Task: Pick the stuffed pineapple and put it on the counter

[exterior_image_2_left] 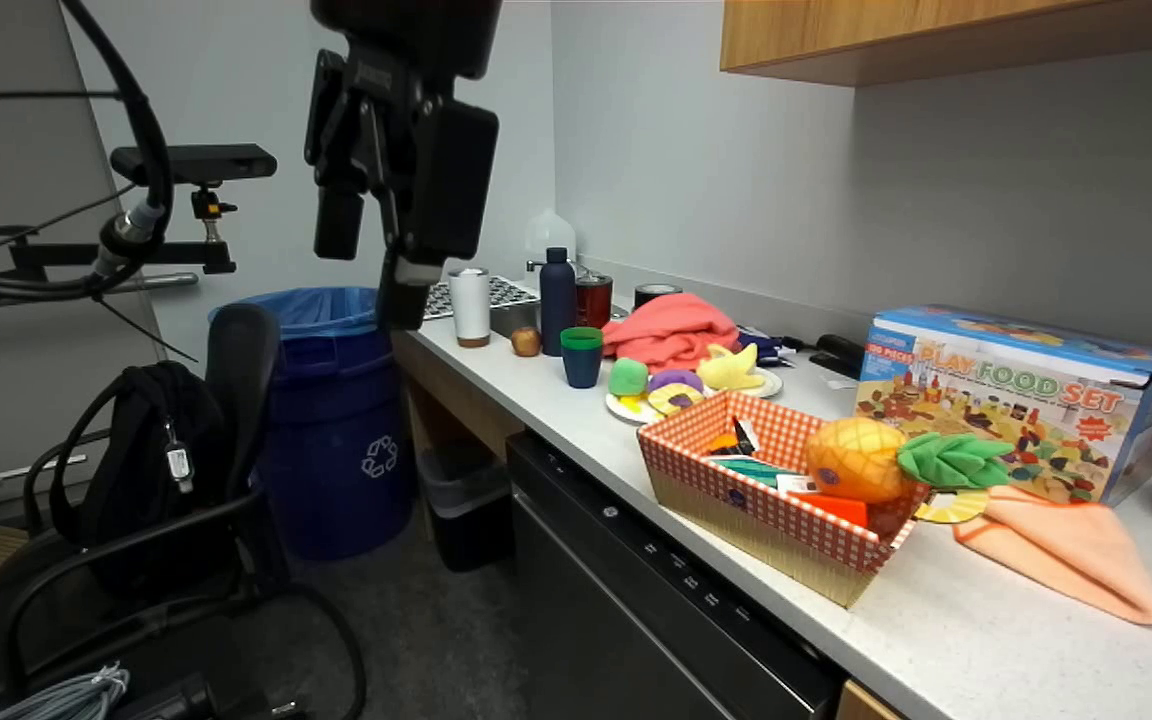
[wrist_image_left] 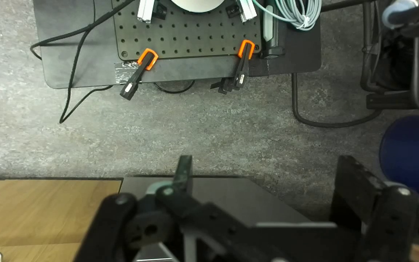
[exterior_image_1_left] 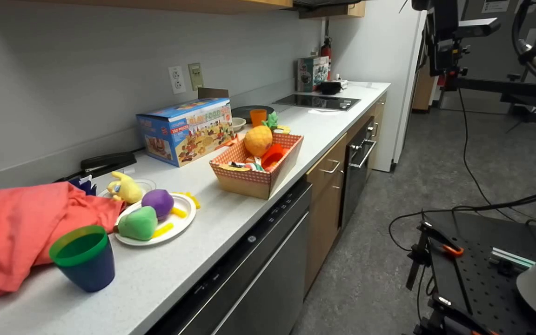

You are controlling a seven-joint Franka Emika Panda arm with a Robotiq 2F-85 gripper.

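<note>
The gripper (wrist_image_left: 266, 165) hangs out past the front edge of the counter (exterior_image_1_left: 217, 221), its fingers (wrist_image_left: 355, 183) spread wide and holding nothing; in the wrist view the grey floor (wrist_image_left: 213, 127) shows in the gap. The stuffed pineapple (exterior_image_2_left: 852, 458) lies tilted in a red-and-white checked basket (exterior_image_2_left: 736, 520), at one short end, its green tuft (exterior_image_2_left: 954, 462) sticking out over the rim, and red toy pieces (exterior_image_2_left: 838, 508) sit right beside it. The basket stands near the counter's front edge, one bottom corner close to it. Between it and the back edge is the play food box (exterior_image_2_left: 991, 420), and a peach cloth (exterior_image_2_left: 1066, 555) lies by the tuft end. Farther along, a white plate (exterior_image_1_left: 184, 226) carries a green toy (exterior_image_1_left: 138, 223) and a purple toy (exterior_image_1_left: 157, 203), with a blue-and-green cup (exterior_image_1_left: 85, 264) near it and a coral cloth (exterior_image_1_left: 26, 223) toward the back edge. In an exterior view, a black cooktop (exterior_image_1_left: 312, 101) lies toward the far corner.
</note>
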